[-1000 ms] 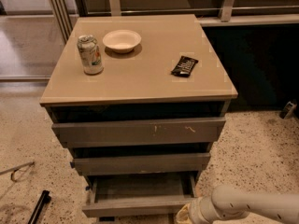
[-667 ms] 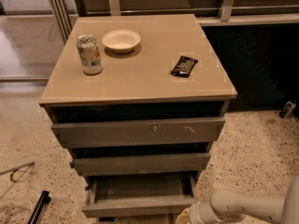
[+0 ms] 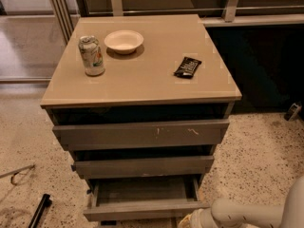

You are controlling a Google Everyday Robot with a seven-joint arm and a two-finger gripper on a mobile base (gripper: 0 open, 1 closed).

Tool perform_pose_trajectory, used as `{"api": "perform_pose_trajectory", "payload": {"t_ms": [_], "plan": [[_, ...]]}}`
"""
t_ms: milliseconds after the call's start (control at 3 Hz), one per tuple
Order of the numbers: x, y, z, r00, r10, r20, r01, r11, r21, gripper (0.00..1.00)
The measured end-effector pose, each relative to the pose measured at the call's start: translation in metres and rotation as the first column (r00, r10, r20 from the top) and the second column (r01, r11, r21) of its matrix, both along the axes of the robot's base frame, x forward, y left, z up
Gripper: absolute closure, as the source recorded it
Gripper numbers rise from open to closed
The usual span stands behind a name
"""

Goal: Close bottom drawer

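Note:
The bottom drawer (image 3: 142, 210) is the slimmest grey front at the foot of the cabinet. It stands pulled out, and its shallow grey box body (image 3: 142, 190) shows empty. Above it are the mid-width plain front (image 3: 142, 166) and the widest front with pale scratch marks (image 3: 142, 134). My pale arm comes in from the lower right, and the gripper (image 3: 190, 221) sits low at the frame's bottom edge, just below the bottom drawer's front. Its end is cut off by the frame edge.
On the beige cabinet top (image 3: 152, 80) stand a drink can (image 3: 91, 55), a white bowl (image 3: 124, 41) and a dark snack bar (image 3: 187, 67). A black object (image 3: 38, 212) and a cable (image 3: 16, 173) lie on the speckled floor at the left. A dark wall stands to the right.
My arm has shifted lower at the bottom edge. The bottom drawer stays pulled out about as far as before.

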State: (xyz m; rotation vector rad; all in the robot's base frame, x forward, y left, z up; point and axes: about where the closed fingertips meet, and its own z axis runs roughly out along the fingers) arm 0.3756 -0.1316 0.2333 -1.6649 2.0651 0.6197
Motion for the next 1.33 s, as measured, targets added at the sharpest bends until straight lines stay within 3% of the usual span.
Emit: {"api": "perform_pose_trajectory", "payload": {"t_ms": [333,667,1000,1333], "plan": [[0.002,0.005,-0.025,0.9955,0.023,0.092,-0.021,1.0,-0.02,1.0],[0.01,0.009,-0.041,0.9801,0.041,0.194,-0.036,0.999,-0.033,1.0],[0.023,0.011,-0.049,0.9564,0.052,0.287,-0.043,0.998,-0.037,1.0],[0.039,0.013,-0.059,0.9396,0.051,0.338,-0.044,0.999,-0.027,1.0]]}}
